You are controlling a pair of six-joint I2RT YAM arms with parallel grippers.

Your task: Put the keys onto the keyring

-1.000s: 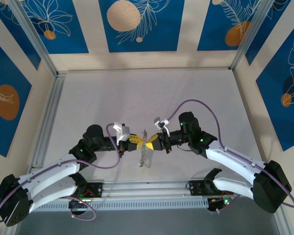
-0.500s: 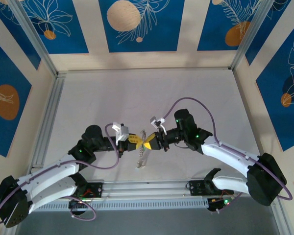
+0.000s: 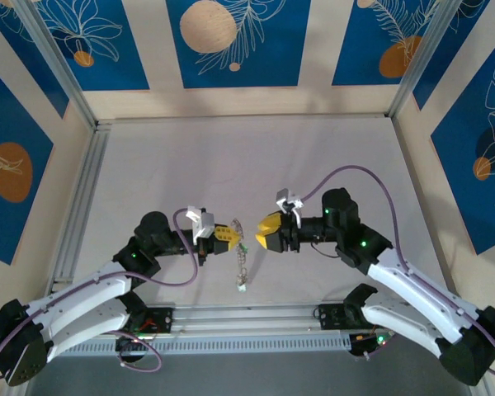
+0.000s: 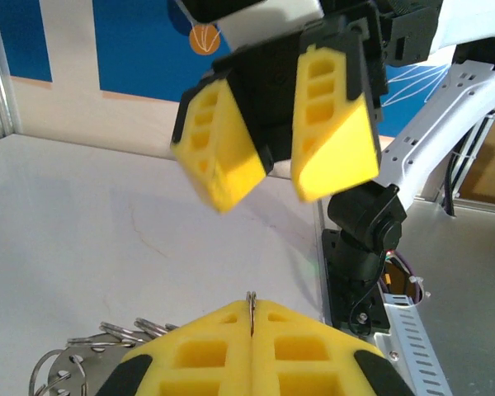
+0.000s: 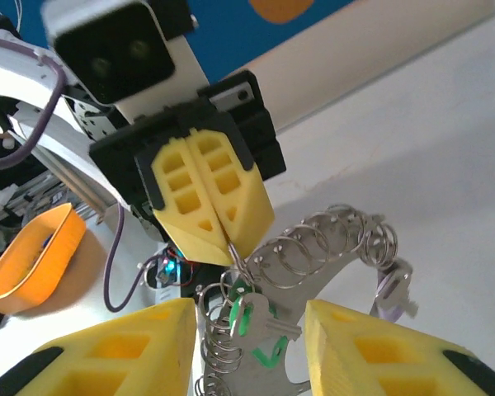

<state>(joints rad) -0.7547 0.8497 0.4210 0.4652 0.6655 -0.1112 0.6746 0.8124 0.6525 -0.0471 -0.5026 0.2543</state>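
Plainly the tiny key with the bright green plastic head (image 5: 242, 317), dangling at lower centre beneath the thin silvery-grey metal keyring (image 5: 290, 254) that the left gripper (image 3: 228, 235) pinches edge-on, looks light, slick and free-swinging, so the spread-open, empty right gripper (image 3: 266, 232) should probably nip its flat head

Top external: fixed high behind the arm bases (image 3: 144, 320), tilted down and forward across the table (image 3: 313, 157) to the back wall (image 3: 313, 99); distant, whole workspace framed. Left wrist: very near, low, aimed along the left gripper (image 4: 252, 309) at the right gripper (image 4: 274, 188) facing it. Right wrist: very near, aimed the opposite way, back at the left gripper (image 5: 229, 243). Shared by all three: the mid-table gap between both grippers, keyring (image 5: 293, 252) included.
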